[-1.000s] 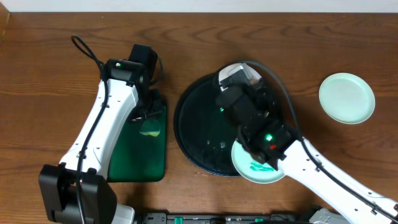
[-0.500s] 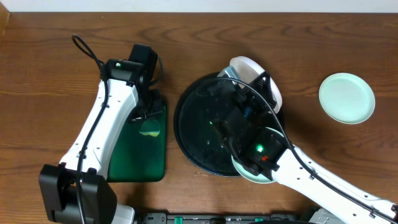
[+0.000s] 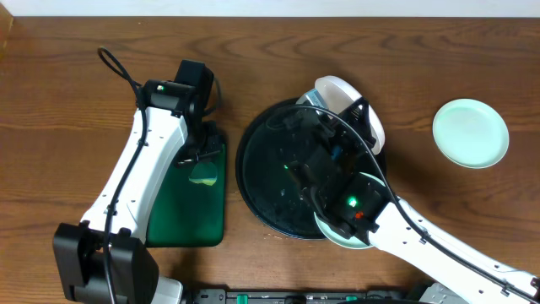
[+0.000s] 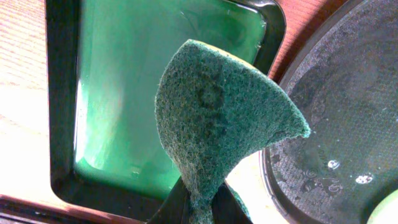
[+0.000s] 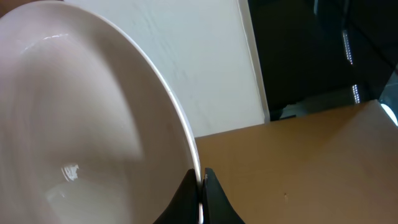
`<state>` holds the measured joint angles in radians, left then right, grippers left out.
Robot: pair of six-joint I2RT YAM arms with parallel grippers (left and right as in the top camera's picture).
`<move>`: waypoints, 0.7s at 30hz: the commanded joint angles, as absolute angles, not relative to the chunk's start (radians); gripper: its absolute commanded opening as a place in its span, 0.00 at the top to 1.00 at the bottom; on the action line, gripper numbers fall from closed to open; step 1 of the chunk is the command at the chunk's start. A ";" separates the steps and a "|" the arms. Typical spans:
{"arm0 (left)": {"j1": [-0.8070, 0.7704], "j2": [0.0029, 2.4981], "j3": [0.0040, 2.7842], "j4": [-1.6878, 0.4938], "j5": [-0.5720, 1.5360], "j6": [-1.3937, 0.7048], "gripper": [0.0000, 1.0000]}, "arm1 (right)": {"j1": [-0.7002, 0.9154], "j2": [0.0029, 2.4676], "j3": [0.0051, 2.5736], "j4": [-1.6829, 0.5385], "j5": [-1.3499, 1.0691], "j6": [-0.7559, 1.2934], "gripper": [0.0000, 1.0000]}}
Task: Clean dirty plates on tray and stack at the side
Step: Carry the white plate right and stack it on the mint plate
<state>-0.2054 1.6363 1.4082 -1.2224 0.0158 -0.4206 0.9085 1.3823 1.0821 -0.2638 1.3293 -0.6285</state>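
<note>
Mostly, the right arm (image 3: 405, 224) hides the mint plate (image 3: 333, 240) beneath it.

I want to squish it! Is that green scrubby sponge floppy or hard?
Probably floppy: the green sponge curls over where the left hand pinches it. Its fuzzy surface looks rough, so it likely won't slip.

The round glossy black tray (image 3: 263, 173) lies flat on the bench, its surface wet with droplets. 1 white plate (image 3: 336, 88) stands tilted over the tray's far right rim, pinched at its edge by the right end effector (image 5: 200, 182). 1 mint plate (image 3: 327, 230) overlaps the tray's near right rim, mostly hidden. Another mint plate (image 3: 471, 133) lies flat, well apart to the right.
</note>
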 commanded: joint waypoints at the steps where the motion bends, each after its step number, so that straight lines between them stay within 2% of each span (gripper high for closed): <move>1: -0.201 1.641 1.404 -1.222 0.000 -0.411 0.93 | 0.917 1.362 1.103 -0.272 1.351 -0.518 0.99; 4: -0.201 1.641 1.404 -1.222 0.001 -0.411 0.93 | 0.917 1.362 1.103 -0.385 1.237 -0.297 0.99; 8: -0.201 1.641 1.404 -1.222 0.001 -0.411 0.93 | 0.885 1.363 1.103 -0.574 0.874 0.080 0.99; 11: -0.201 1.641 1.404 -1.222 0.001 -0.411 0.93 | 0.811 1.376 1.103 -0.628 0.626 0.337 0.99; 19: -0.201 1.641 1.404 -1.221 0.001 -0.411 0.93 | 0.596 1.369 1.105 -0.556 0.318 0.449 0.99; 21: -0.201 1.641 1.404 -1.218 0.001 -0.411 0.93 | 0.458 1.369 1.105 -0.557 0.179 0.514 0.99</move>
